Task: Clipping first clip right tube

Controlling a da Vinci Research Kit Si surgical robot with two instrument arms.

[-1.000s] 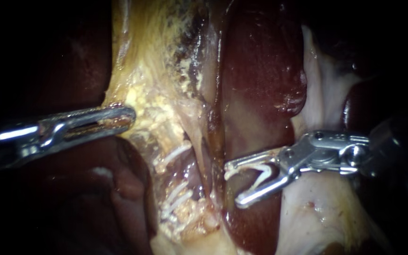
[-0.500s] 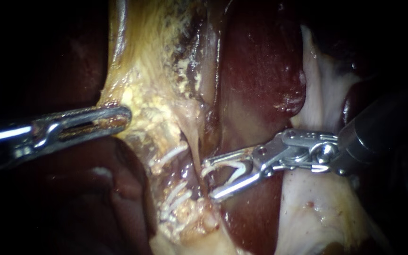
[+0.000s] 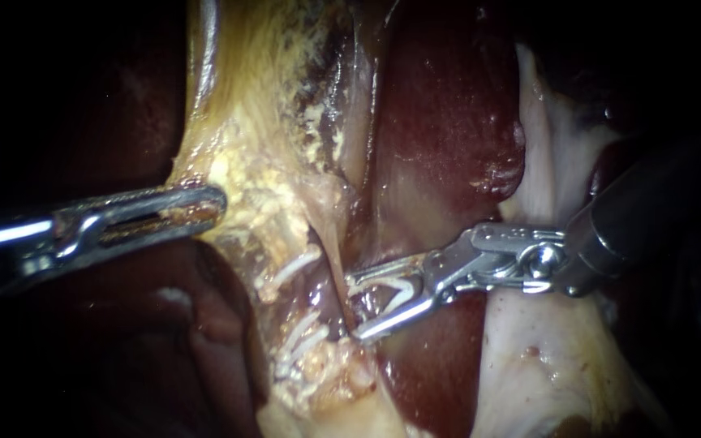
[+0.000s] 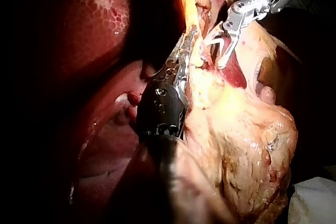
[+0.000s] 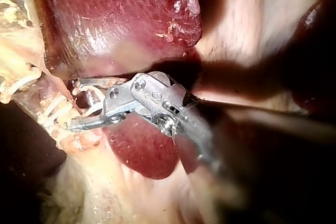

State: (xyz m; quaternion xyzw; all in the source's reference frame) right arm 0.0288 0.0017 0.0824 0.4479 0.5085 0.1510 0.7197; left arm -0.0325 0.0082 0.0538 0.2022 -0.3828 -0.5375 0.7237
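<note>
Right instrument [image 3: 356, 308] jaws stand wide with an open white clip [image 3: 395, 292] seated between them, tips at the right tube [image 3: 336, 259], a thin pale strand. Left instrument [image 3: 212, 203] jaws are clamped on yellow tissue [image 3: 245, 186]. Best to seat the tube deep and square before closing; room is tight, with the liver [image 3: 440, 122] just behind and placed clips [image 3: 294, 268] close beside.

Support: white cloth-like surface [image 4: 315, 203], only a corner showing in the left wrist view, just beside the yellowish tissue [image 4: 247, 145].
Lying on it: yellowish tissue overlapping its edge; actual contact cannot be told.
Liver [image 3: 448, 105]: underside and whatever carries it hidden.
</note>
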